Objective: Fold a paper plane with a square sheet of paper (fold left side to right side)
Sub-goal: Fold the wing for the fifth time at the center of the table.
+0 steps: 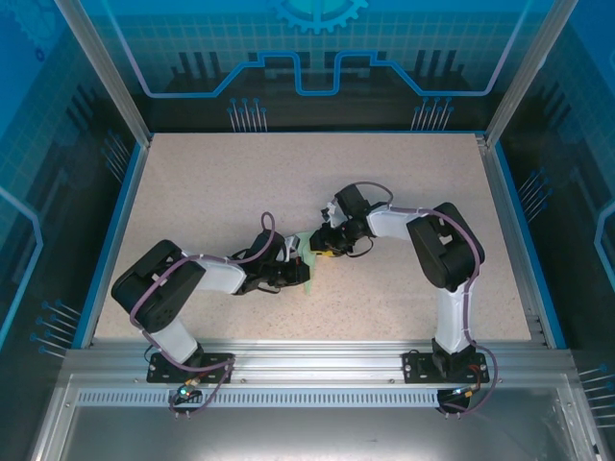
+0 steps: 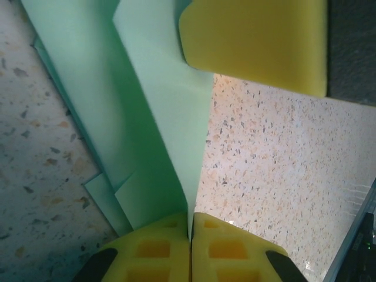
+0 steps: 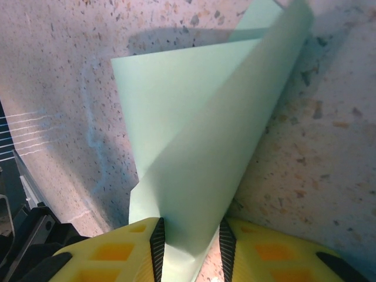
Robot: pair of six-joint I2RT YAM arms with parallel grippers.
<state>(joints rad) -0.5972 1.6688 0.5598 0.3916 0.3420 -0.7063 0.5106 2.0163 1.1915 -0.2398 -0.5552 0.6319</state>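
Square sheet of paper (image 1: 307,257), part-folded, lies mid-tabletop (image 1: 404,182) between both arms, long axis roughly near-to-far. Left end effector (image 2: 190,229) pinched shut on one edge; right end effector (image 3: 189,238) half-closed around a lifted flap on its right side. Left one nearer.

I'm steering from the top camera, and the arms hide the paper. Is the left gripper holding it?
Observer: Yes. The left gripper is shut on an edge of the square sheet of paper.
Operator: And the other one?
Observer: The sheet runs between the fingers of the right gripper, which stand apart. I can't tell if they squeeze it.
Operator: Is it lying flat?
Observer: No. One flap is lifted and curves over.
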